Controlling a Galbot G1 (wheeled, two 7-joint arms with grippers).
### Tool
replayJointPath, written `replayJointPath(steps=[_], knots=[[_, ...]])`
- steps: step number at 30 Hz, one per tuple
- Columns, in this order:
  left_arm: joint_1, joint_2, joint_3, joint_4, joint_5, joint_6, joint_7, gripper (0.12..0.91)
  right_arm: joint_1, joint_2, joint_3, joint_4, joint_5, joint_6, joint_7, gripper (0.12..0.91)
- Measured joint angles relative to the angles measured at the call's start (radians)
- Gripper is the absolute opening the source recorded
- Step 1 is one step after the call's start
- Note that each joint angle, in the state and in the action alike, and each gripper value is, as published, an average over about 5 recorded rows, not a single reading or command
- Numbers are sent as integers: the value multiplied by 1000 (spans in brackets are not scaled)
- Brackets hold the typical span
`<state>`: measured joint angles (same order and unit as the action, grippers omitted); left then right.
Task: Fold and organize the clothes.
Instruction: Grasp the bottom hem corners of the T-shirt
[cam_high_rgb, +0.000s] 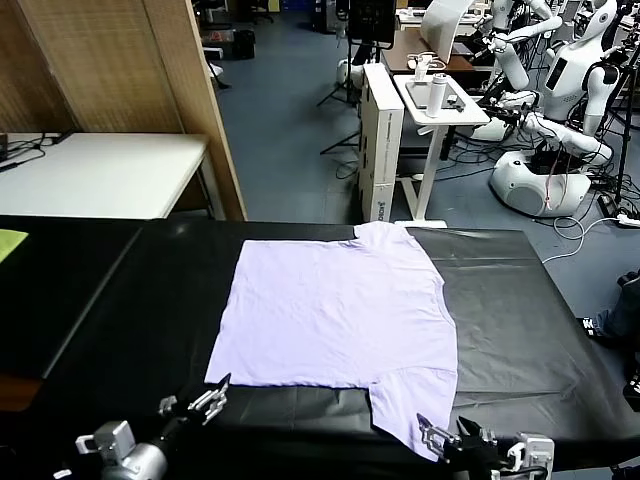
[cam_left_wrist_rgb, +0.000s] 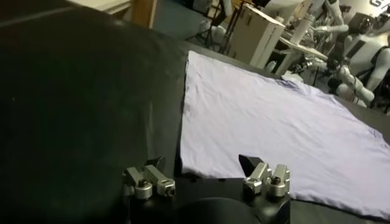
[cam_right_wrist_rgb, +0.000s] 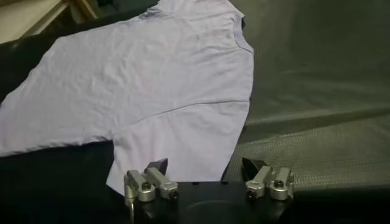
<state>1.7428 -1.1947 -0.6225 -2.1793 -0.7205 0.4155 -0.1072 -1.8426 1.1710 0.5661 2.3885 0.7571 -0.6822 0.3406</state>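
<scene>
Lying flat mid-bench: lavender T-shirt (cam_high_rgb: 340, 315), near sleeve toward right. Left tool (cam_high_rgb: 200, 402), right tool (cam_high_rgb: 450, 440): both spread, empty, at near hem. Risk: thin fabric bunching, slipping on pinch.

The left tool (cam_high_rgb: 208, 400) is made of silvery metal finger blocks with dark socket screws set into their rounded ends, tipped by black wedge-shaped pads (cam_left_wrist_rgb: 250, 163). Behind it sits a glossy black housing and a grey cylindrical wrist joint. The right tool (cam_high_rgb: 440, 437) is built alike (the same bright clamps, screws and black tips), on a black body.
</scene>
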Motion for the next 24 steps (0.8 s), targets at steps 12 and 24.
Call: replayJointPath(steps=[12, 24], knots=[[4, -11, 13, 17, 10, -7, -1, 523, -9, -5, 5, 5, -8, -7, 0, 528], [15, -13, 16, 18, 15, -12, 2, 155, -30, -6, 13, 25, -9, -10, 16, 139]])
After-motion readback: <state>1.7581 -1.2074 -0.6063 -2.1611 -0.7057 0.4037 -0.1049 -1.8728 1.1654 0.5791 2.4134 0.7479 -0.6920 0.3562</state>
